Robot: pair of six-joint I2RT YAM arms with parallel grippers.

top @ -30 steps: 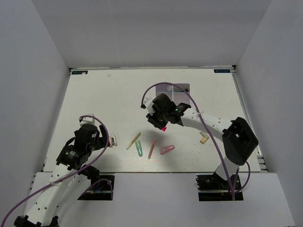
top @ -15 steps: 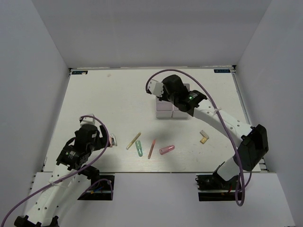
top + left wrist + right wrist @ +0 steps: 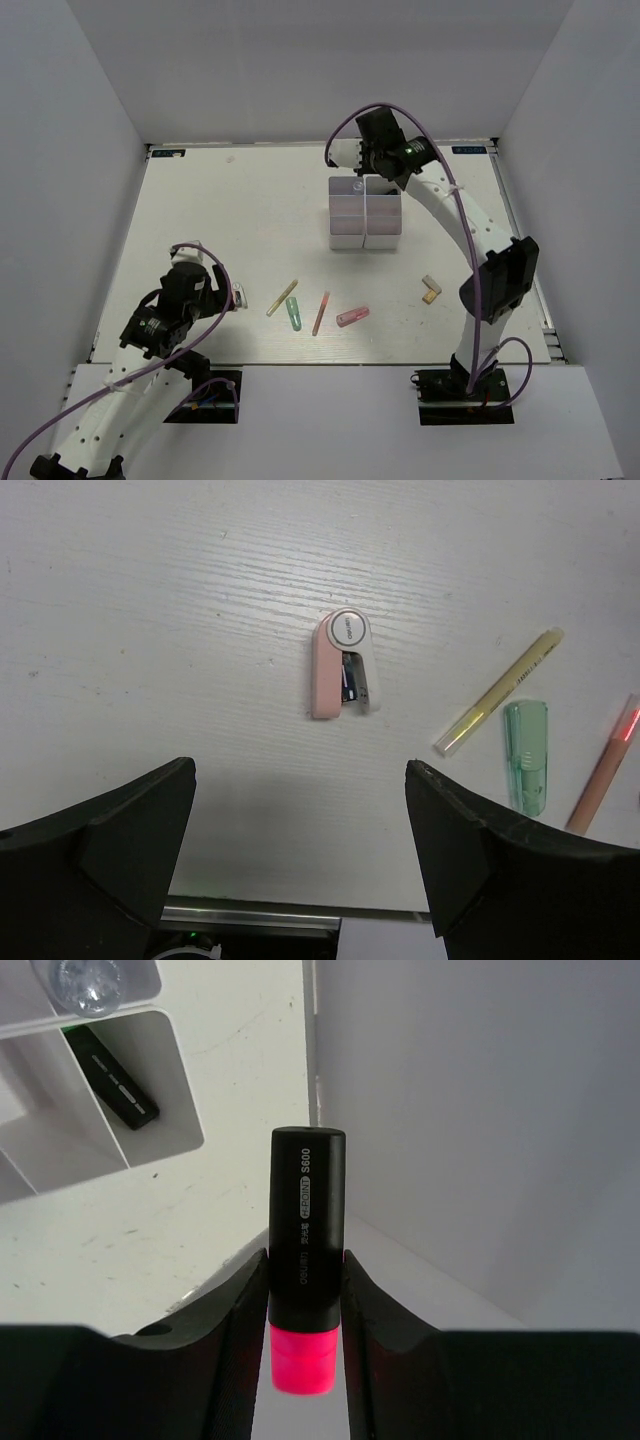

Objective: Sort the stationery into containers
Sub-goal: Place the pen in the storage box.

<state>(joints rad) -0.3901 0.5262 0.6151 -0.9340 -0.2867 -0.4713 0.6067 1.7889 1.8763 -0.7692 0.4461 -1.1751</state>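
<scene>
Transport step: right end effector (image 3: 305, 1272), clamped on the pink-capped marker (image 3: 307, 1200), hangs beyond the organiser (image 3: 182, 1090), whose compartments lie on the near side of it. Next, likely realign above one and release.

The white surface (image 3: 220, 230) shows faint wood grain and scuffs, and pale walls (image 3: 90, 120) rise along its left, far and right edges. A dark label (image 3: 168, 153) sits at its far left corner and a blue label (image 3: 468, 150) at its far right corner.

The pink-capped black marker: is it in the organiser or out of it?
Out. The right gripper is shut on the marker, which is outside the compartments of the organiser.
</scene>
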